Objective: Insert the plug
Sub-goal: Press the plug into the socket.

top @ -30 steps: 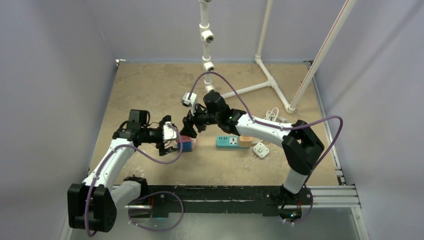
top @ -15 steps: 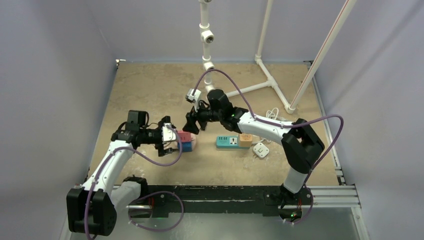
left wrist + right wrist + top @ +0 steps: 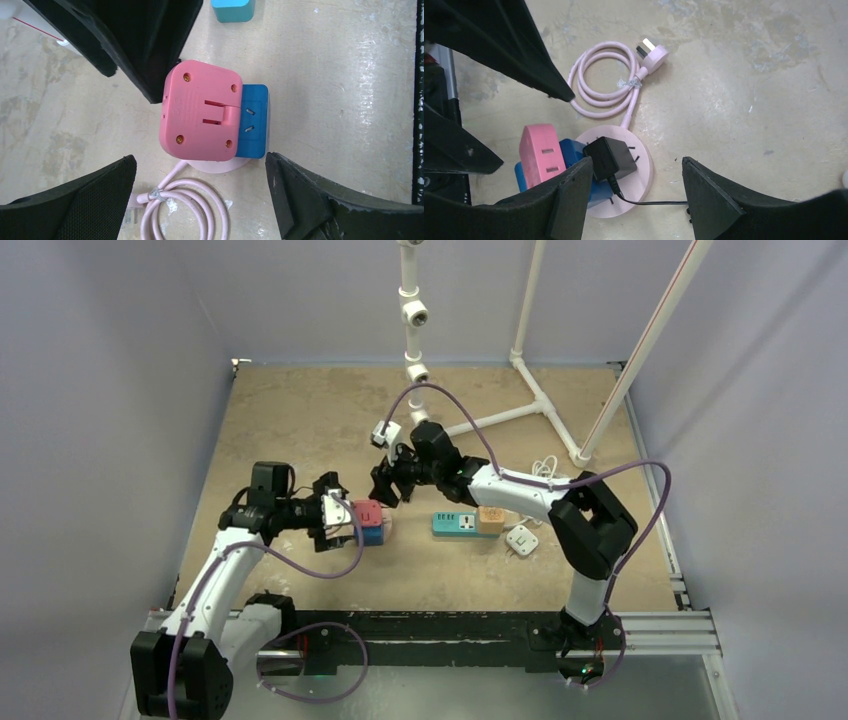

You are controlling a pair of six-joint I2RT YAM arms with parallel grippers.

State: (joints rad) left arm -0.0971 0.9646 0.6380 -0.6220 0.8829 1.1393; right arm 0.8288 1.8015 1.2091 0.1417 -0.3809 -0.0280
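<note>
- Tan counter (image 3: 300, 420) carries a blue socket cube (image 3: 254, 120) with a pink plug (image 3: 200, 117) against it.
- Left hand (image 3: 200, 160): fingers wide apart, straddling the plug.
- Right hand (image 3: 629, 167): fingers apart; only its view shows the black adapter (image 3: 611, 156).

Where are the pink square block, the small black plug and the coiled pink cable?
Pink square plastic plug block (image 3: 200, 117): left wrist view, middle of its pink face.
Small black plastic plug (image 3: 610, 157): right wrist view, top of its body.
Coiled pale pink cable (image 3: 631, 83): right wrist view, at its tie.
</note>
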